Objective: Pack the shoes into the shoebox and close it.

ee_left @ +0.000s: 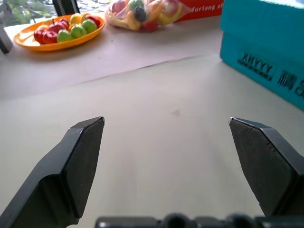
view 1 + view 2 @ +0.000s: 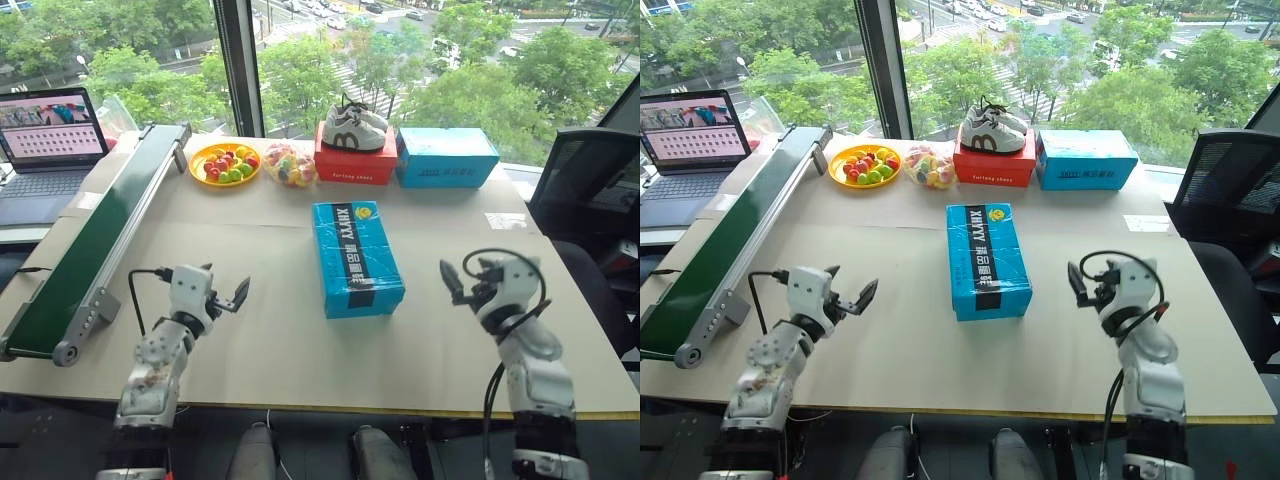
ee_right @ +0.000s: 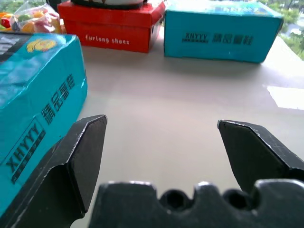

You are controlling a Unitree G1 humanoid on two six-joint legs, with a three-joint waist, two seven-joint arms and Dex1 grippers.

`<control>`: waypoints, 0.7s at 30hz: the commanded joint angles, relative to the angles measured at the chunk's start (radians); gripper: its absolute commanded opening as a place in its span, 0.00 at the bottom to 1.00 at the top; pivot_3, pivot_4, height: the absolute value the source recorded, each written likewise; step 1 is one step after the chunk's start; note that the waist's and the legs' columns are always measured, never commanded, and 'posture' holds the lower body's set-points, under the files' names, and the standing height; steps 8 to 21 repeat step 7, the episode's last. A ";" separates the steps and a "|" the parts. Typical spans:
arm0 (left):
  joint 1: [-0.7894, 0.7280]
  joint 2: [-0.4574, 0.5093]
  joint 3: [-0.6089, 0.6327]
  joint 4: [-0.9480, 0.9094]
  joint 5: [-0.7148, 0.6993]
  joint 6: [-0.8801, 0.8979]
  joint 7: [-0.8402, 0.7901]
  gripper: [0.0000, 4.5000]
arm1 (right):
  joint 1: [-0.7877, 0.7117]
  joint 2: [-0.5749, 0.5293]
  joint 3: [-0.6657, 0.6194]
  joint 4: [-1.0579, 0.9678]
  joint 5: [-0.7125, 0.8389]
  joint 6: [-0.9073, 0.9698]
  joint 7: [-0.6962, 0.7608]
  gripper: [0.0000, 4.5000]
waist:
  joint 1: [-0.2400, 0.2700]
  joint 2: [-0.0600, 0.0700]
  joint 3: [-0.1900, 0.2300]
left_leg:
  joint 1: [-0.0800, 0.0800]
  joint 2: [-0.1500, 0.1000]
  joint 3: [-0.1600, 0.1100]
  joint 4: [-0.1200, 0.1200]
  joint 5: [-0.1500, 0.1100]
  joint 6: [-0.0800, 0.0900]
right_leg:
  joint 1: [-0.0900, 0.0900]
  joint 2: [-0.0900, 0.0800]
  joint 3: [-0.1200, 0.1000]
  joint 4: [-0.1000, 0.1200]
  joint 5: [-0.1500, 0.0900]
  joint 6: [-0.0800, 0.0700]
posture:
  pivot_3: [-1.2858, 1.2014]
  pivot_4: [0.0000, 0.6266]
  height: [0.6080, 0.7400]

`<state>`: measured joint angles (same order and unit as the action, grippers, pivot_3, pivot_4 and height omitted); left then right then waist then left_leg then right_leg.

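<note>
Shoebox closed, both pincers clear.
The shoebox (image 2: 357, 257) lies lid-down-shut on the bench (image 2: 250, 340) between the left pincer (image 2: 226, 293) and right pincer (image 2: 462, 283), both wide apart and empty, probably because packing looks finished.

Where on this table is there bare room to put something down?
Bare tabletop lies on both sides of the closed bright blue cardboard shoebox, toward the open left hand and open right hand. The back edge is crowded: orange fruit plate, red box.

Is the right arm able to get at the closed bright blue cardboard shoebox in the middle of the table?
Probably yes: the right gripper is open beside the shoebox, bare table between them.
</note>
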<state>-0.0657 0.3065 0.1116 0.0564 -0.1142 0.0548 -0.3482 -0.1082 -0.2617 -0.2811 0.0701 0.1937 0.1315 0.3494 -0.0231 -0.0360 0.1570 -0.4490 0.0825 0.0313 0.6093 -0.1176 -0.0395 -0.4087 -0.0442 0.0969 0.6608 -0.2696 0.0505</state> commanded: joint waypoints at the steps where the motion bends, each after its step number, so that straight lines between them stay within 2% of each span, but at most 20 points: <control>1: 0.046 -0.028 -0.019 -0.021 0.001 -0.074 -0.002 1.00 | 0.063 0.039 0.036 -0.053 -0.021 -0.066 -0.028 0.98 | 0.000 0.000 0.000 | 0.001 0.000 0.000 0.000 -0.001 -0.001 | 0.001 0.000 0.000 -0.001 -0.001 -0.001 | 0.52 0.24 1.00; 2: 0.065 -0.035 -0.030 -0.023 0.010 -0.094 0.000 1.00 | 0.079 0.051 0.050 -0.060 -0.028 -0.076 -0.036 0.98 | 0.000 0.000 0.000 | 0.001 0.000 0.000 -0.001 -0.003 -0.005 | 0.001 -0.001 0.000 -0.001 -0.001 -0.002 | 0.52 0.24 1.00; 7: 0.094 -0.047 -0.047 -0.022 0.002 -0.120 -0.013 1.00 | 0.097 0.068 0.090 -0.044 -0.053 -0.107 -0.057 0.98 | -0.005 0.001 0.000 | 0.003 0.000 0.000 -0.001 -0.004 -0.006 | 0.002 0.000 0.000 -0.001 -0.003 -0.005 | 0.52 0.24 1.00; 21: 0.094 -0.047 -0.047 -0.022 0.002 -0.120 -0.013 1.00 | 0.097 0.068 0.090 -0.044 -0.053 -0.107 -0.057 0.98 | -0.005 0.001 0.000 | 0.003 0.000 0.000 -0.001 -0.004 -0.006 | 0.002 0.000 0.000 -0.001 -0.003 -0.005 | 0.52 0.24 1.00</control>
